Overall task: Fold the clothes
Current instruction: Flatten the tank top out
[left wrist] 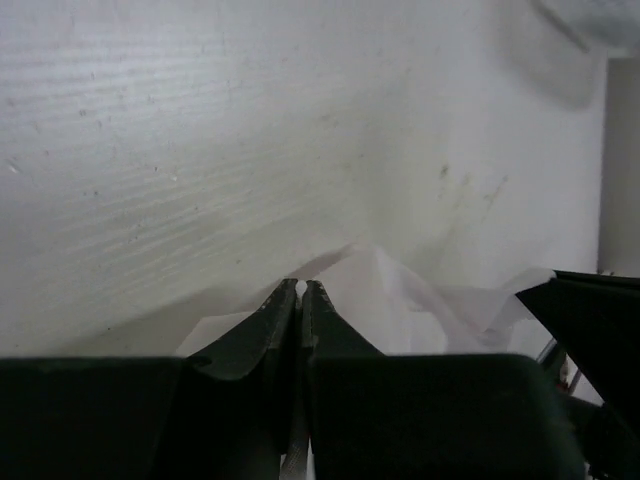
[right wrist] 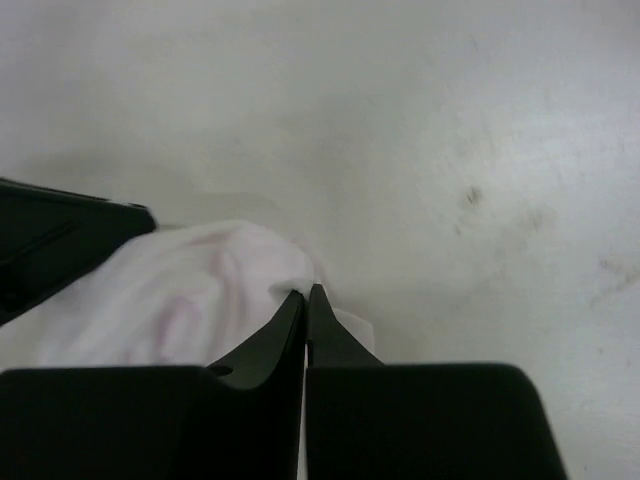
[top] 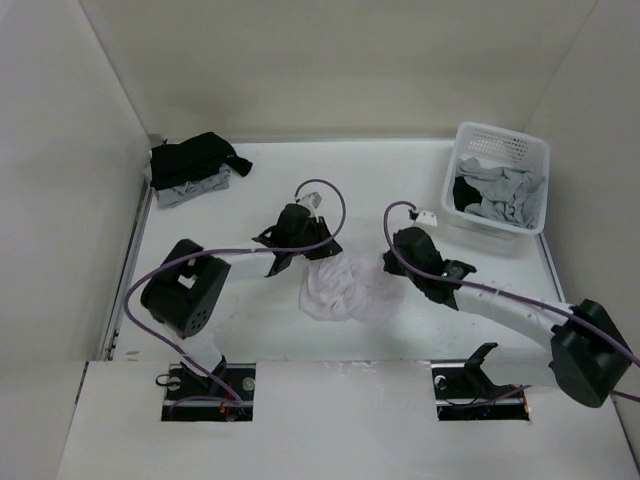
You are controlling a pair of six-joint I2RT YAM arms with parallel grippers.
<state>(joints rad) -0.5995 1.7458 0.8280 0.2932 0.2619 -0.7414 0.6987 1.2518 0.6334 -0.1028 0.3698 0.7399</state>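
Folding is partly done: one tank top is in work and more clothes wait.

On the table (top: pixel 400 170), a black and grey pile (top: pixel 190 165) sits stacked in the far left corner and looks finished. The white lattice basket (top: pixel 500 128) at the far right holds grey garments (top: pixel 500 195) that, I judge, are not yet folded. The tank top (top: pixel 345 288) lies crumpled in the middle. Both arms reach low and inward to it. The left gripper (left wrist: pixel 301 288) and the right gripper (right wrist: pixel 305 292) have closed jaws, each pinching an edge of its fabric.
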